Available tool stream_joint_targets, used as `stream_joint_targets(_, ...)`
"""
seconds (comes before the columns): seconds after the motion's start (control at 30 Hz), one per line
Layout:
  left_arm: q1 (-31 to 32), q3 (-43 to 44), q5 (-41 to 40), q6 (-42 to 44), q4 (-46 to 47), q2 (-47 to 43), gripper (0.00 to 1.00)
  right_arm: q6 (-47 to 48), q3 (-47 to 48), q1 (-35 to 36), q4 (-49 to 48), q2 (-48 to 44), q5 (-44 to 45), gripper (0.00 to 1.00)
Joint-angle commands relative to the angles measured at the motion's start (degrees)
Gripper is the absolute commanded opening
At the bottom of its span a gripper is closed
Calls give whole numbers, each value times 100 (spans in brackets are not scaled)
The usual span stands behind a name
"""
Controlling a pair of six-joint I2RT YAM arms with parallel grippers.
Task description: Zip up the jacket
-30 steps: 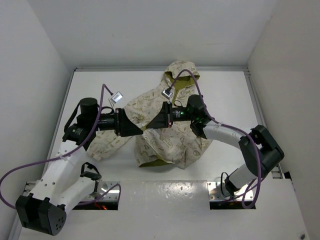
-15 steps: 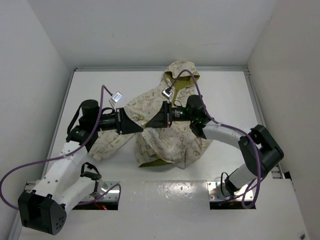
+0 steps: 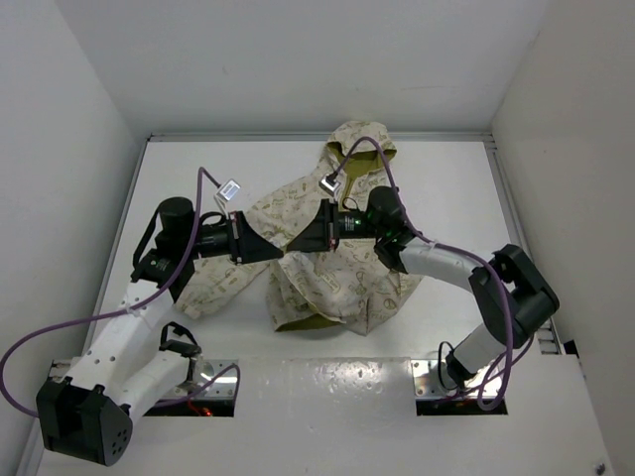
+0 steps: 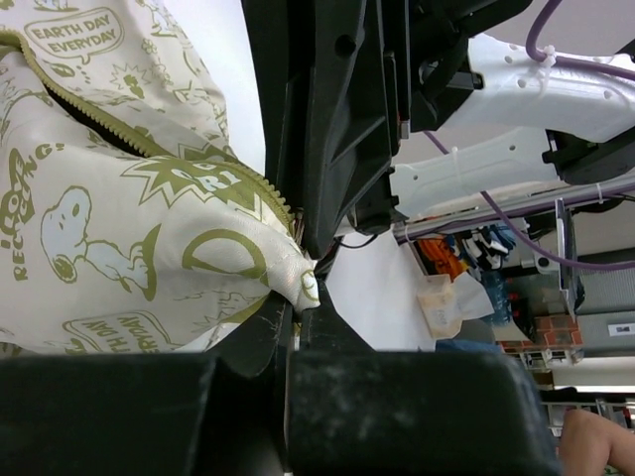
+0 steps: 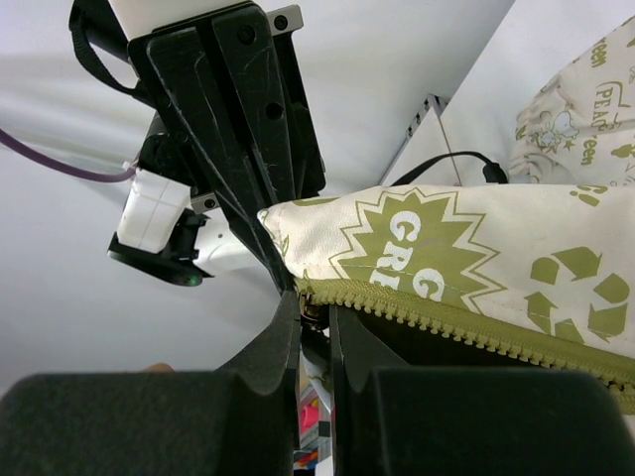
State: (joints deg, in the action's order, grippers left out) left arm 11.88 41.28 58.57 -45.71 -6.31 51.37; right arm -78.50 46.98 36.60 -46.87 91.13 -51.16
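At the near side, the olive-lined hem [image 3: 310, 322] of the jacket [image 3: 342, 278] lay crumpled on the white surface [image 3: 456, 188]. Just beyond, the left hand [image 3: 279, 255] was pinched shut on the fabric corner at the foot of the zipper [image 4: 129, 139]. The right hand [image 3: 301, 248], tip to tip with it, was closed on the zipper end (probably the pull, too small to tell). Light, limp cloth like this would likely bunch unless held taut there. The hood [image 3: 359, 139] lay farthest.

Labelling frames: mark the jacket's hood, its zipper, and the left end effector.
hood [image 3: 349, 130], top view, outer fabric
zipper [image 5: 466, 320], right wrist view, olive teeth
left end effector [image 3: 282, 255], top view, between fingertips
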Motion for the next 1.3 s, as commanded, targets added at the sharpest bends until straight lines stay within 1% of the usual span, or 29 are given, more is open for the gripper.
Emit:
stream_joint_targets(0.0,-45,-6,138,9,261,-75,0,-77,364,93,-331,89,62,3)
stream_joint_targets(0.07,-45,-6,199,63,192,-75,0,-69,382,110,-384,115,53,3)
stream_joint_targets(0.1,-45,-6,199,141,191,-75,0,-69,391,145,-410,115,44,5)
stream_joint_targets(0.2,-45,47,199,212,138,-75,0,-60,391,216,-525,142,-8,8)
stream_joint_targets(0.37,-45,47,304,273,77,-75,0,-69,356,339,-744,177,-61,8)
stream_joint_targets(0.4,-45,47,305,326,7,-75,0,-60,373,348,-753,177,-61,1)
stream_joint_targets(0.57,-45,100,410,659,-344,-127,0,1,382,339,-753,177,-44,0)
stream_joint_targets(0.7,-238,222,463,1431,-924,-391,0,37,338,111,-639,159,-61,0)
stream_joint_targets(0.77,-291,223,463,1652,-1257,-523,0,89,286,41,-552,151,-114,0)
stream_joint_targets(0.83,-475,284,550,2003,-1539,-628,0,142,207,-135,-533,115,-175,0)
stream_joint_targets(0.9,-563,485,603,2285,-2031,-629,0,203,57,-302,-472,89,-210,0)
stream_joint_targets(0.93,-677,565,656,2617,-2215,-629,0,177,13,-355,-472,106,-228,0)
stream_joint_targets(0.97,-730,635,656,2777,-2556,-629,0,186,-109,-477,-481,115,-237,0)
stream_joint_targets(1.03,-809,828,656,3067,-2857,-629,0,177,-172,-557,-489,133,-289,0)
stream_joint_targets(1.07,-871,882,717,3364,-3128,-690,0,177,-224,-662,-516,159,-264,0)
stream_joint_targets(1.17,-924,944,718,3806,-3429,-778,0,133,-216,-820,-621,264,-307,0)
stream_joint_targets(1.27,-924,1067,718,4008,-3675,-1006,0,-68,-111,-996,-911,501,-456,0)
